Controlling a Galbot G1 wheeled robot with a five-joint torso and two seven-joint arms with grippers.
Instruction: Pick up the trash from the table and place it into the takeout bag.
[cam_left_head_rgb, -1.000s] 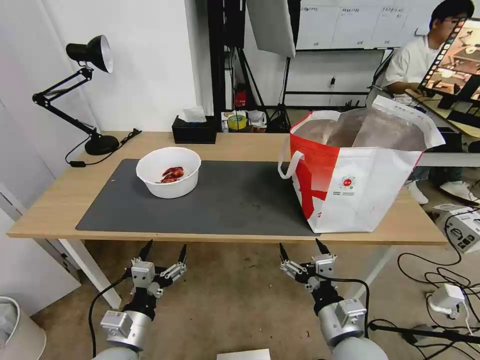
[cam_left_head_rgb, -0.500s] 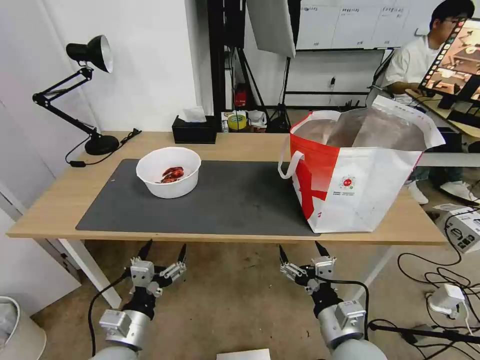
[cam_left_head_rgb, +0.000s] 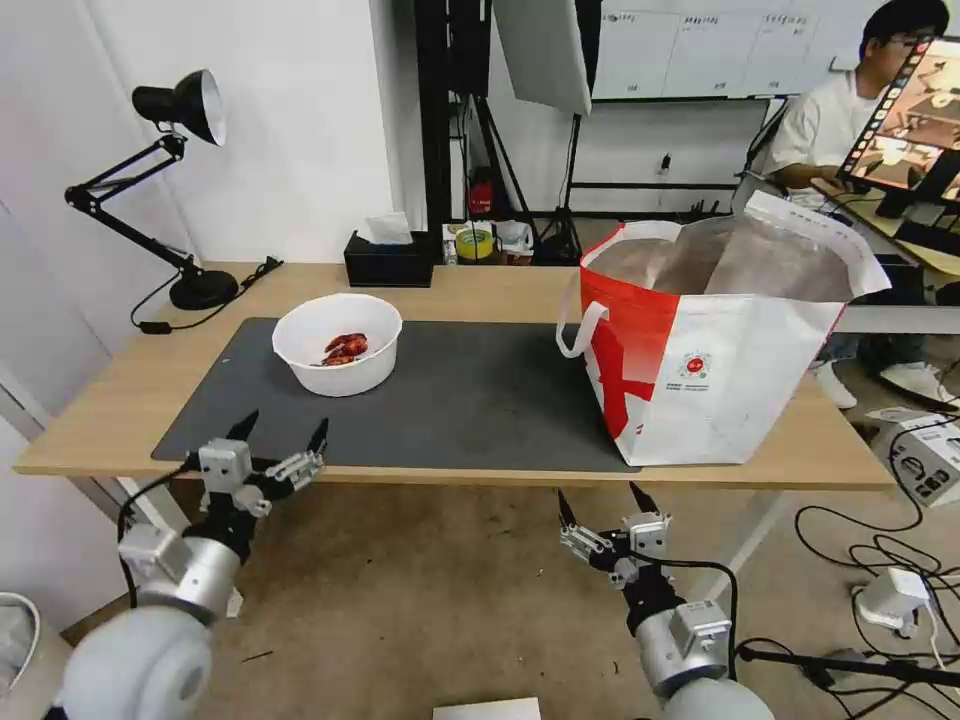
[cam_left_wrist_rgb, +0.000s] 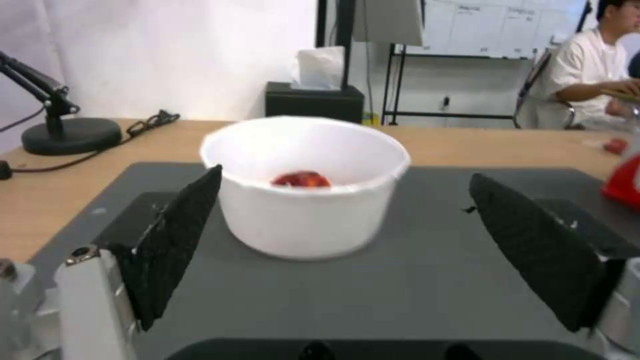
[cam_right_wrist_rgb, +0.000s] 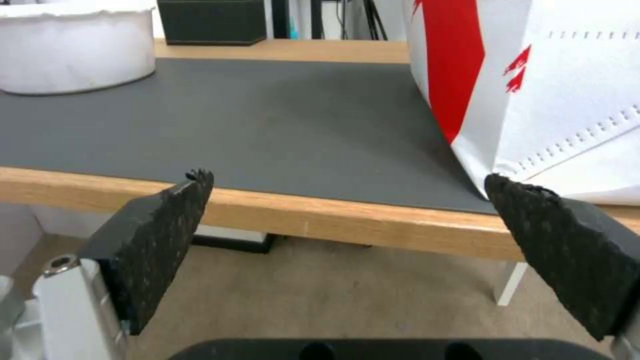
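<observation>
Left end effector (cam_left_head_rgb: 278, 434), fingers spread apart, hovers at the bench (cam_left_head_rgb: 480, 285) front edge facing the white bowl (cam_left_head_rgb: 338, 343) on the mat. Straddle the rim squarely before closing. Right end effector (cam_left_head_rgb: 600, 498) idles open below the edge.

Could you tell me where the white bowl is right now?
The white bowl sits on the grey mat's left part, ahead of the open left gripper.
</observation>
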